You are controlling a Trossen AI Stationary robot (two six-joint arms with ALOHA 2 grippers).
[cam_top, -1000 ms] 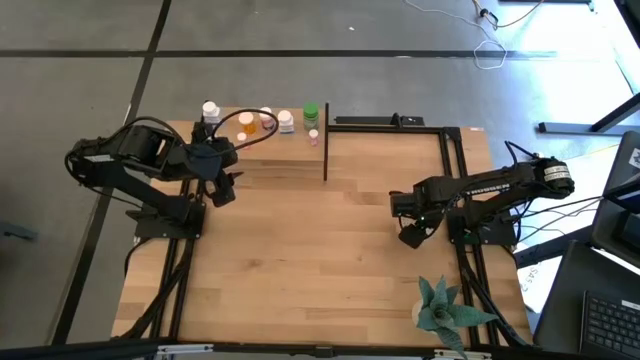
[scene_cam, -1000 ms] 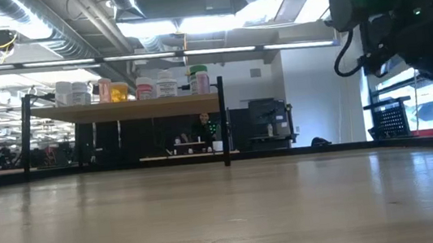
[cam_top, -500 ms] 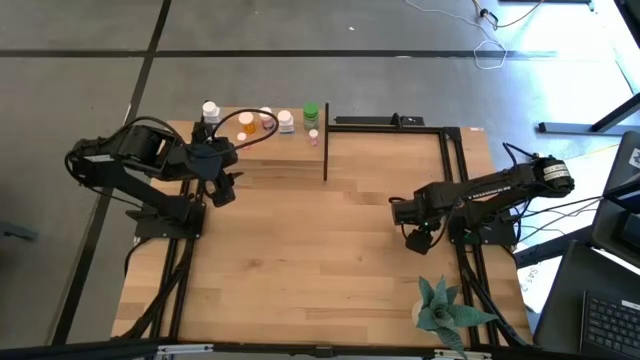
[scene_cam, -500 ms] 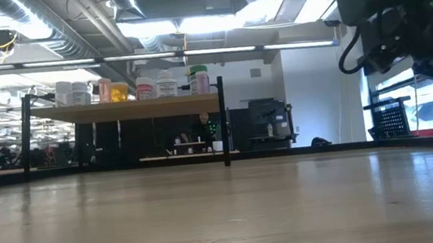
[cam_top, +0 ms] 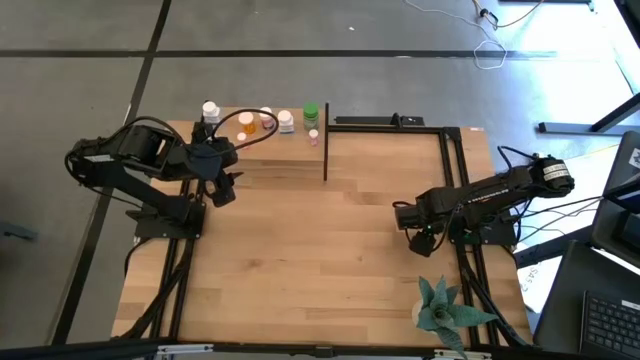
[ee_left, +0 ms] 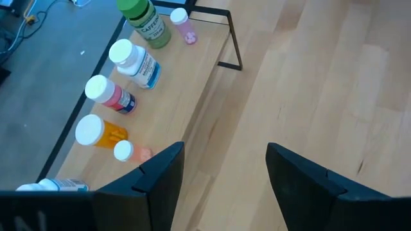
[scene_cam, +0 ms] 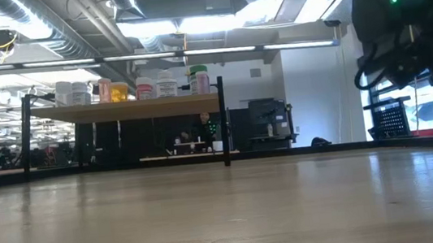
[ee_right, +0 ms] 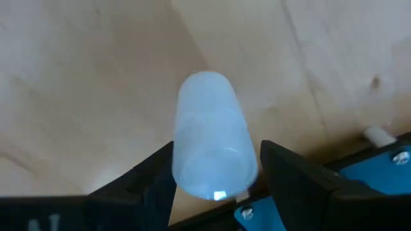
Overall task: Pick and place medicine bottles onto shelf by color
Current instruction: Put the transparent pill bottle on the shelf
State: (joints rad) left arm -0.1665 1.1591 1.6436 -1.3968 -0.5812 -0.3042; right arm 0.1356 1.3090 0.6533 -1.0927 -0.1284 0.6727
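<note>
**A:** One bottle in play: a pale, translucent plastic medicine bottle point(ee_right: 212, 138), with the right jaws clenched on it above the light wooden bench point(cam_top: 300, 270).

**B:** What changed?

**A:** Over the last second the dark right arm point(cam_top: 480, 190) slid back toward the near right side, closer to the green spiky plant point(cam_top: 440, 308). Its grip is the same.

**B:** Shelf?

**A:** The small light-wood shelf with black posts point(cam_top: 285, 150) is at the far left, well apart from that bottle. A row of green, white, pink and orange bottles point(ee_left: 131, 61) stands on it.

**B:** Left side?

**A:** Left jaws are released and empty, just in front of the shelf. They haven't moved.

**B:** Meaning?

**A:** Probably pick done, but the carry across to the shelf is still to come.
</note>
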